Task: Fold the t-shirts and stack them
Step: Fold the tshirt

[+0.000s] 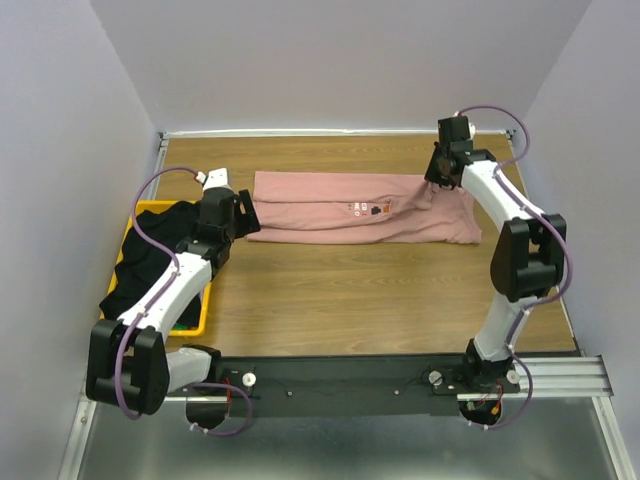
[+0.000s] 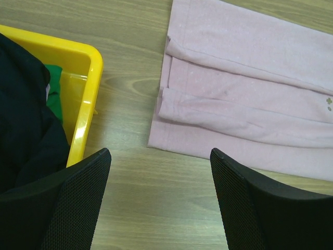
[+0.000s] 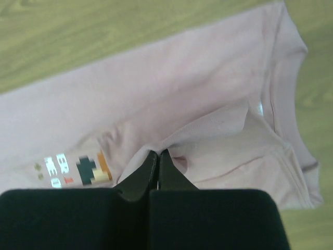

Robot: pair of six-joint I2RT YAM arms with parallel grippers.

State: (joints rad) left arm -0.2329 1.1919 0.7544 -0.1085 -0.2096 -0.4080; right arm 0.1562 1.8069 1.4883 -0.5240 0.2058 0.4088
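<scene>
A dusty-pink t-shirt (image 1: 340, 205) lies folded lengthwise across the back of the table, its pixel-art print (image 1: 368, 209) facing up. My right gripper (image 1: 436, 178) is shut on a fold of the pink shirt (image 3: 208, 104) near the collar and lifts that cloth slightly. My left gripper (image 1: 240, 222) is open and empty, hovering over bare wood just off the shirt's left end (image 2: 218, 109). A black t-shirt (image 1: 150, 255) is heaped in the yellow basket and also shows in the left wrist view (image 2: 23, 125).
The yellow plastic basket (image 1: 205, 300) stands at the table's left edge, its rim (image 2: 88, 88) close to my left fingers (image 2: 78, 203). Some green cloth (image 2: 54, 91) lies inside it. Bare wooden tabletop (image 1: 380, 295) spans the front and middle.
</scene>
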